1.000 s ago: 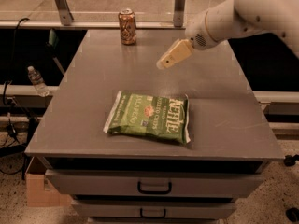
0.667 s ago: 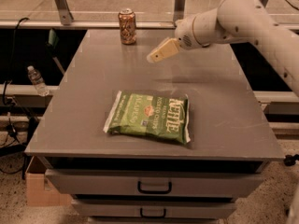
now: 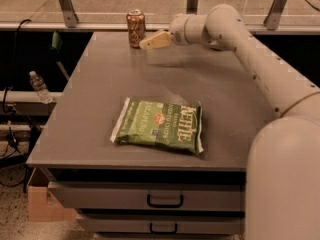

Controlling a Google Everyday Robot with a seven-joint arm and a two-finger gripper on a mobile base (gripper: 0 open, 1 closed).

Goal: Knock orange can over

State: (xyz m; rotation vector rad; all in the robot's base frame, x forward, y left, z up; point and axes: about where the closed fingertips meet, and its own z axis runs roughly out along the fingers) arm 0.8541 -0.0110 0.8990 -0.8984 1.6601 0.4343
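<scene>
The can (image 3: 135, 28) stands upright at the back edge of the worktop (image 3: 100, 84), left of centre, in the same spot as in the earlier frames. The tool (image 3: 146, 44) has travelled left and towards the back since then. A second ago it hung well to the right of the can, over the middle of the back part of the worktop; now its tip sits just beside the can's lower right side. Whether it touches the can cannot be told. The tool is open, though seen here as a single pale wedge with no gap showing, and it grasps nothing. The arm (image 3: 250, 49) has swung with it, so that its wrist now lies along the back edge, reaching in from the right.

The green chip bag (image 3: 159, 125) lies flat near the front of the worktop, well apart from both can and tool, and it has not shifted. Below the worktop are two drawers (image 3: 165, 200), both closed as before
</scene>
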